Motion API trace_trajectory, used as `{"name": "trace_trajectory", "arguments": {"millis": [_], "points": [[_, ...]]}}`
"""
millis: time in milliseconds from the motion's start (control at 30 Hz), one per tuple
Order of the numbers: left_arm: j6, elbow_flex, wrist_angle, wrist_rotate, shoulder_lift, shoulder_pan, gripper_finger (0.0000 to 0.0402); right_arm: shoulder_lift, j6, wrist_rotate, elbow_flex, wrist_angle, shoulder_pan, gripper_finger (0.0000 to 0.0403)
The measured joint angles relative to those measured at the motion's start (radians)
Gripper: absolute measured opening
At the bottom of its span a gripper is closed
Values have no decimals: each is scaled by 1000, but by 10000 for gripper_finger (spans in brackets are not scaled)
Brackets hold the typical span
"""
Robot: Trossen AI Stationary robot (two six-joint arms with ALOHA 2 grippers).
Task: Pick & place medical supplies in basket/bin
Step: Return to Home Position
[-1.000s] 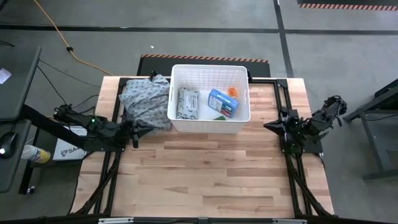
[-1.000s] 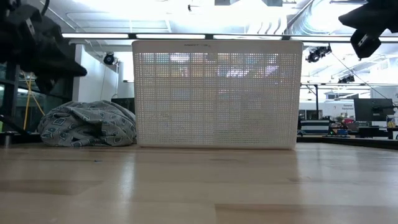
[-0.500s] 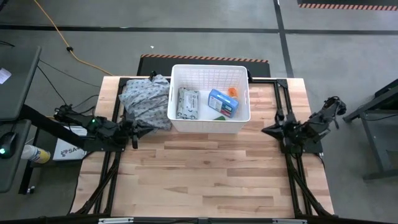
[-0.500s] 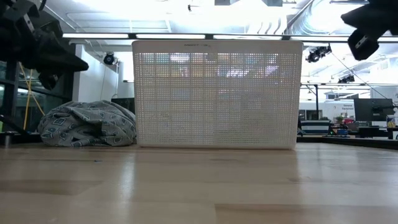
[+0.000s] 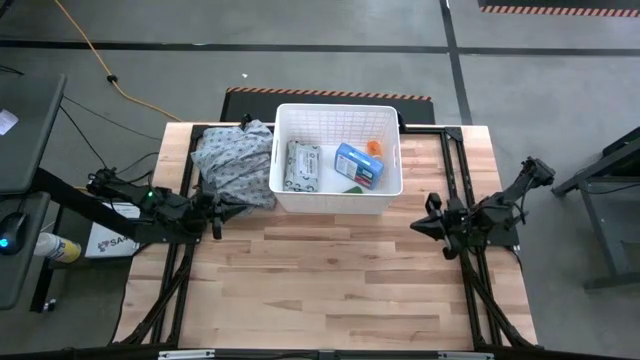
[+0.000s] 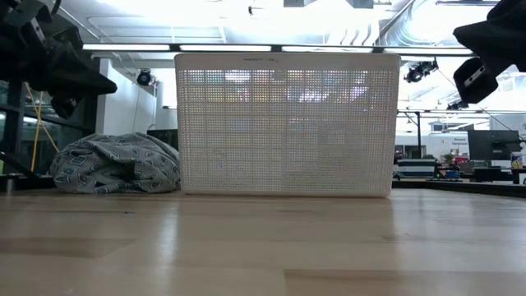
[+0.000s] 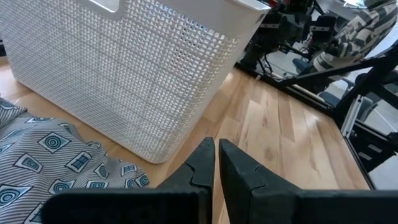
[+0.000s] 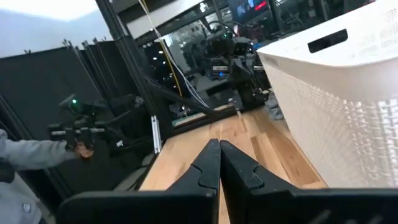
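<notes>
The left pincer is slightly open, the right closed: the left pincer (image 5: 242, 207) at the surface's (image 5: 330, 285) 9 o'clock edge, the right pincer (image 5: 416, 228) at 3. The basket (image 5: 335, 203) sits at 12 o'clock; inside, the wipes pack (image 5: 302, 166) lies 12-to-6 and the blue box (image 5: 358, 165) slants 10-to-4.

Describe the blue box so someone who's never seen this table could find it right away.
Look for the big white basket on the wooden table. In its right half lies the blue box, with the grey-white wipes pack to its left and an orange bottle just behind it. It is the only blue item inside.
</notes>
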Motion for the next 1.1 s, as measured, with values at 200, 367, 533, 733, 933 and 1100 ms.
{"name": "trace_trajectory", "arguments": {"millis": [200,367,533,733,933,1100], "points": [[4,0,0,15,0,0,60,0,1,-21,0,-14,0,0],[25,0,0,32,0,0,60,0,-19,-30,-1,-41,0,0],[69,0,0,-6,0,0,60,3,-52,-34,-2,-45,0,0],[104,0,-13,-99,0,0,60,3,-87,-41,-2,-48,0,0],[100,1,13,-61,0,0,60,3,-101,-38,-2,-49,0,0],[126,1,62,125,0,0,60,3,-102,-36,-3,-49,0,0]]}}
